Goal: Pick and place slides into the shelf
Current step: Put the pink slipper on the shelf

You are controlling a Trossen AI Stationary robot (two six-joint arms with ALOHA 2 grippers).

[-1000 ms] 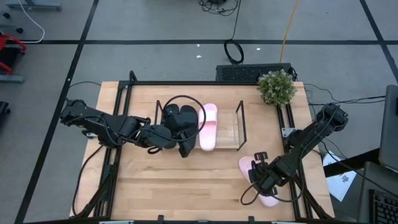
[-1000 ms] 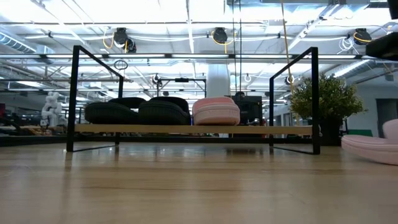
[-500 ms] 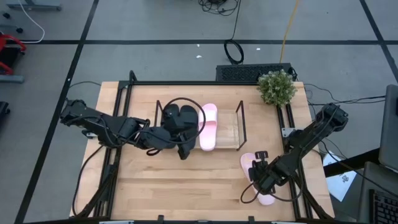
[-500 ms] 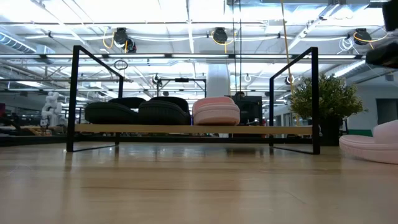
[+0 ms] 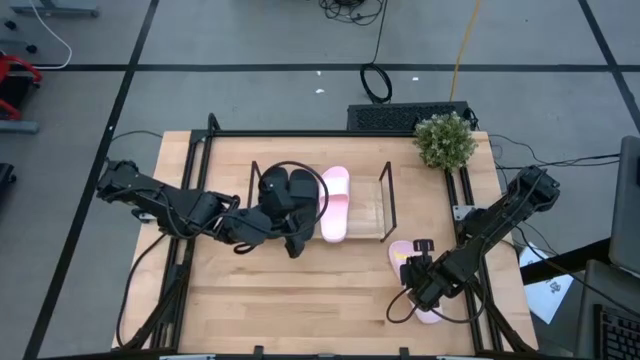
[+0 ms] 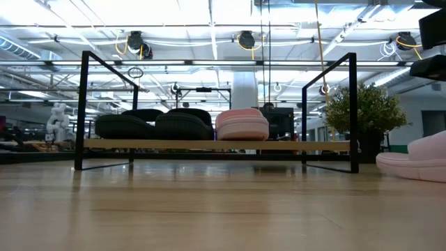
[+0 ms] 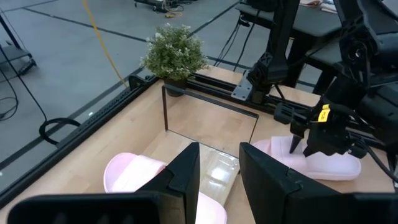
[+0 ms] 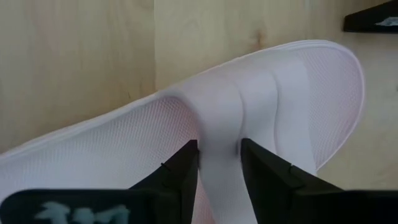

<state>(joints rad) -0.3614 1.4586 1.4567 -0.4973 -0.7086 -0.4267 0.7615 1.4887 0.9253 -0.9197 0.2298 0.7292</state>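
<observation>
On the wooden surface (image 5: 250, 290) stands the shelf (image 5: 386, 195), a low rack of thin black wire with a pale base, in the far middle part. In the shelf there are three slides side by side: two black slides (image 6: 153, 125) on its left part and one pink slide (image 5: 335, 203) just to the right of them; the right part of the base is bare. The second pink slide (image 5: 404, 258) lies on the surface near the right edge, to the right of the shelf and nearer than it, and apart from the frame. The right hand (image 5: 421, 278) is on this slide: in the right wrist view its two dark fingers (image 8: 185, 168) stand on either side of the wide strap (image 8: 217, 146) and do not yet pinch it. In the low view the pink slide on the right lies flat on the surface. The left hand (image 5: 281, 213) is at the left part of the shelf, high over the black slides; its fingers (image 7: 186, 168) stand a little apart with nothing visible between them. A small green plant (image 5: 445, 139) stands at the far right corner of the surface.
</observation>
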